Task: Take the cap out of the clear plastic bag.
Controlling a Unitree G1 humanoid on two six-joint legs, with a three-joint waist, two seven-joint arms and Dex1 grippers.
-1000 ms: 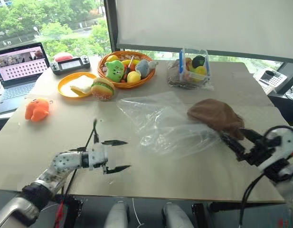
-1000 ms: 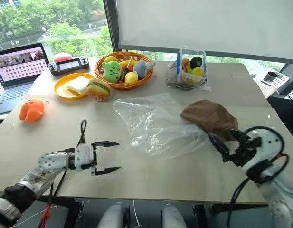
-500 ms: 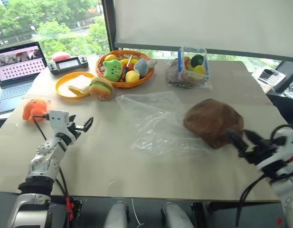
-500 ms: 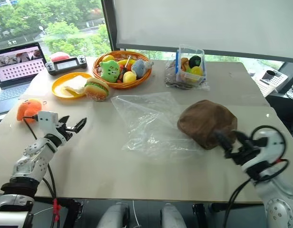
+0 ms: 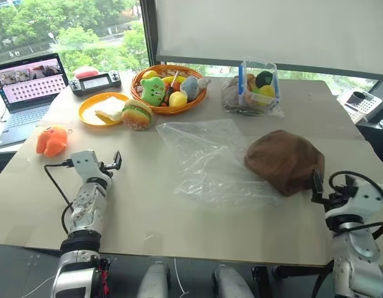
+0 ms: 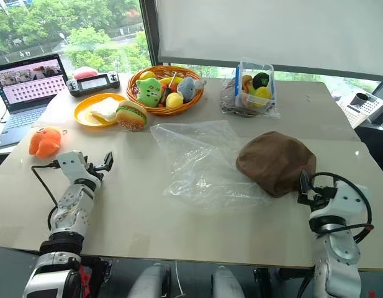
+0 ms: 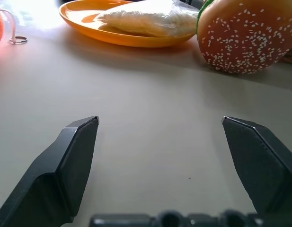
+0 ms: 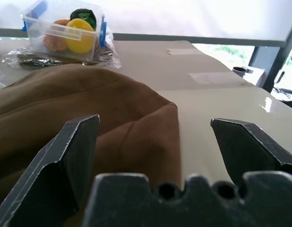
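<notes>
The brown cap (image 5: 284, 161) lies on the table just right of the clear plastic bag (image 5: 207, 158), which is spread flat and wrinkled; the cap's left edge meets the film. My right gripper (image 5: 331, 184) stands open at the cap's near right edge, pointing forward, with nothing between its fingers. In the right wrist view the cap (image 8: 79, 109) bulges just ahead of the open fingers (image 8: 75, 156). My left gripper (image 5: 115, 161) is open over bare table at the left, well away from the bag, pointing at the toy burger (image 7: 245, 35).
At the back stand an orange basket of plush toys (image 5: 169, 90), an orange plate (image 5: 104, 108) with a sandwich, and a clear box with a blue handle (image 5: 256, 84). An orange plush (image 5: 51, 141), a laptop (image 5: 30, 84) and a controller (image 5: 95, 81) sit far left.
My left arm swung from the middle of the table out to the left and now points forward. My right gripper drew back and right off the cap, which has settled flat.
</notes>
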